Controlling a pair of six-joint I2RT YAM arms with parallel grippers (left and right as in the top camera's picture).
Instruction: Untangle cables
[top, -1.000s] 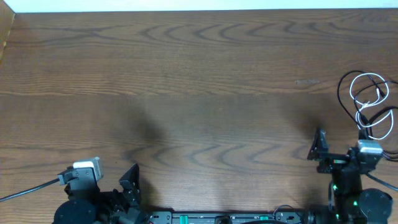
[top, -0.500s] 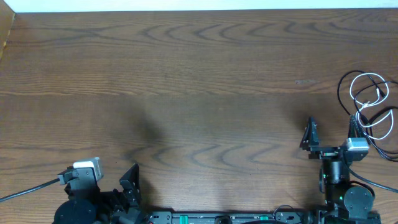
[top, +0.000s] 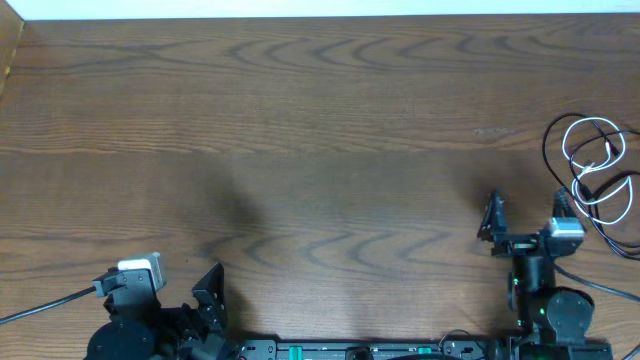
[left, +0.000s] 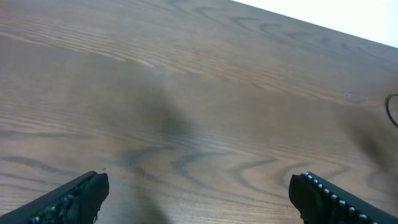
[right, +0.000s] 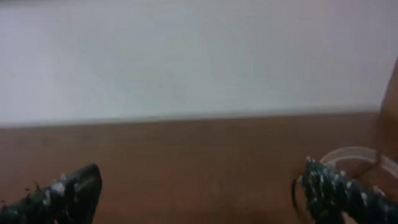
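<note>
Our right gripper (top: 526, 213) and left gripper (left: 199, 186) hold their jaws wide apart and empty, because the tangled cables (top: 585, 182) lie ungrasped just beyond the right jaws.

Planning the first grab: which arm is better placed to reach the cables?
Right. The right hand, open, sits close beside the cables; the left hand is far off on the opposite side.

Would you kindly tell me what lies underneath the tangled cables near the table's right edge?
Only the wooden table shows through the loops of the cables. Their rightmost part leaves the overhead view, so what lies beneath it cannot be seen.
</note>
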